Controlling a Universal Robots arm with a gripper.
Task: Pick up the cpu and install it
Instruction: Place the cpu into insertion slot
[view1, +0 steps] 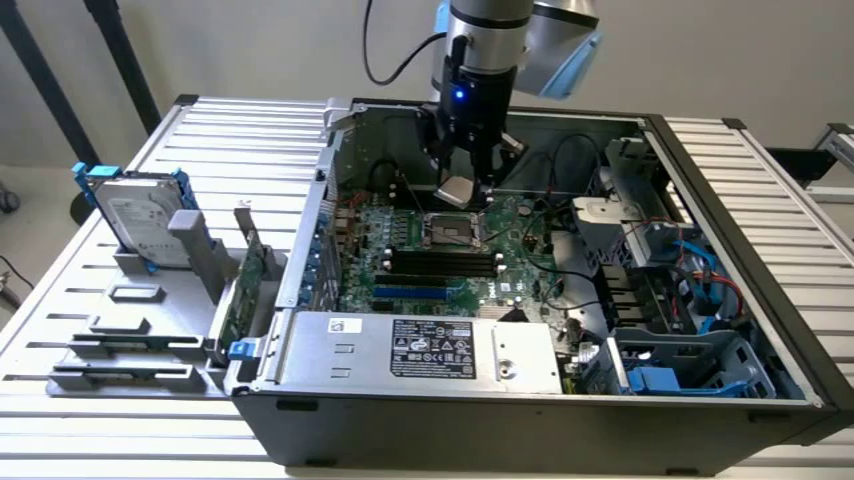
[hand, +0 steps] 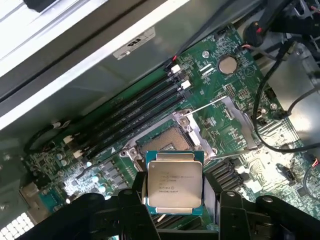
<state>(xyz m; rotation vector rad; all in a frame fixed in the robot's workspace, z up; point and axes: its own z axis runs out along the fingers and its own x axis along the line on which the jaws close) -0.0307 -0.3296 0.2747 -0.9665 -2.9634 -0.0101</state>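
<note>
Between the dark fingers (hand: 131, 200) of the black tool (hand: 175, 205), the small flat square silver-grey metal cpu (hand: 174, 182) is clamped by its edges (printed face toward the wrist camera), held in the air. Just beneath lies the open square metal socket (hand: 167, 145) on the green motherboard (hand: 240, 90), inside the open dark-grey metal computer case (view1: 534, 425) on the ribbed white desk (view1: 200, 130).

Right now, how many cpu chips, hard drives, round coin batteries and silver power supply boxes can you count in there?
cpu: 1
hard drive: 1
round coin battery: 1
power supply: 1
Total: 4
</note>
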